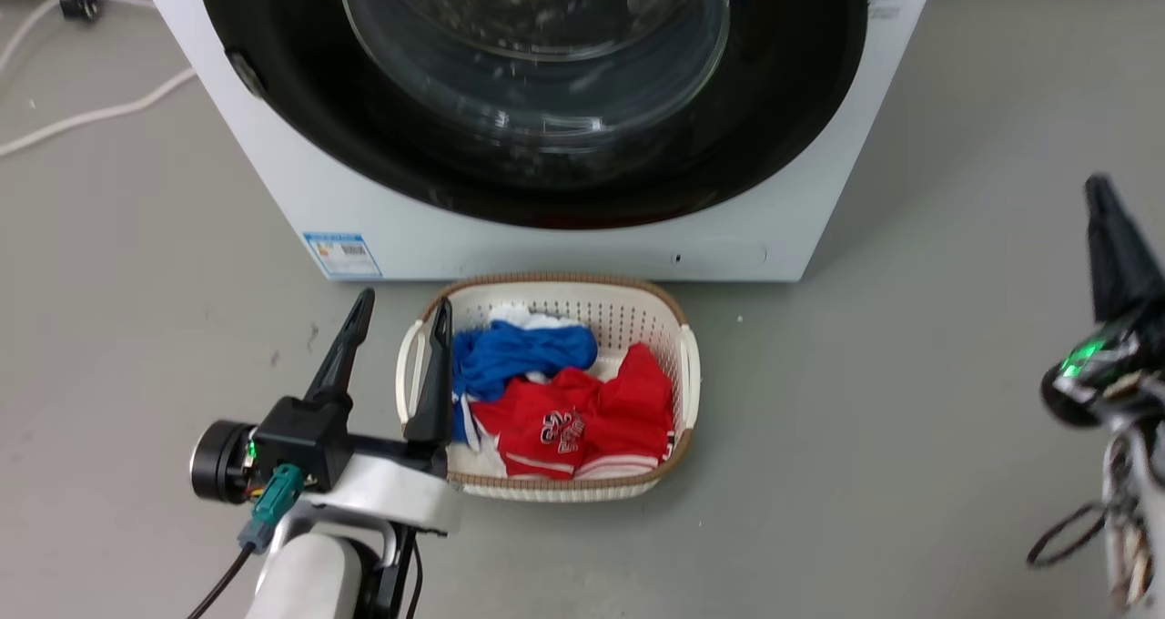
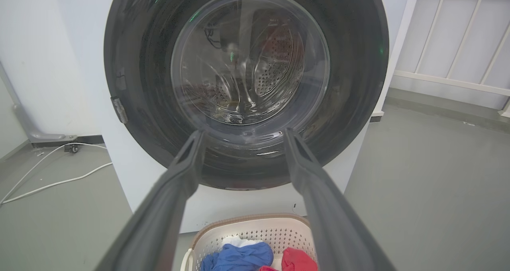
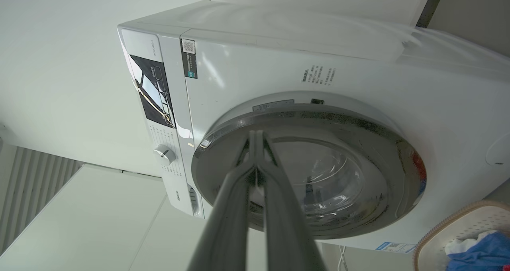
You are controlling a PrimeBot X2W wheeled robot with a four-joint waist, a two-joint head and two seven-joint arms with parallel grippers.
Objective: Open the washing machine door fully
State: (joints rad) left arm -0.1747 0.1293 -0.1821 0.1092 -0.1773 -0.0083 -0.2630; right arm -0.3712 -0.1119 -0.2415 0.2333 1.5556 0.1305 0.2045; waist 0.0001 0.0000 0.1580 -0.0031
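Washing machine door (image 1: pixel 783 100) looks fully shut, so all the opening remains; left gripper (image 1: pixel 403 302) at eight o'clock holds its fingers apart, right gripper (image 1: pixel 1101 200) at three o'clock together.

The washing machine (image 1: pixel 564 246) stands on the floor ahead of me, its door (image 1: pixel 774 100) flat against the front. A laundry basket (image 1: pixel 555 280) sits just before its base, with clothes (image 1: pixel 573 400) heaped inside. My left gripper (image 1: pixel 403 302) hangs by the basket's left rim and my right gripper (image 1: pixel 1099 187) well off to its right, while a cable (image 1: pixel 91 114) trails on the floor left of the machine.
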